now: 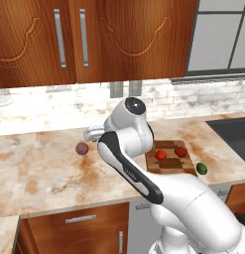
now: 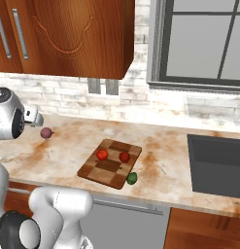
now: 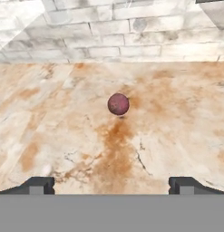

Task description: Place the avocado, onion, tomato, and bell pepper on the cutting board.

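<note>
The purple onion lies alone on the marble counter, straight ahead of my gripper, whose fingertips stand wide apart and open with nothing between them. The same onion sits just left of my hand, which hovers above the counter a short way from it. On the checkered cutting board rest the orange-red tomato and the darker red bell pepper. The green avocado lies at the board's front right corner; I cannot tell whether it touches the board. The avocado also shows from the right.
A dark sink is set into the counter right of the board. The brick wall runs close behind the onion. Wooden cabinets hang overhead. The counter's front edge runs below the onion.
</note>
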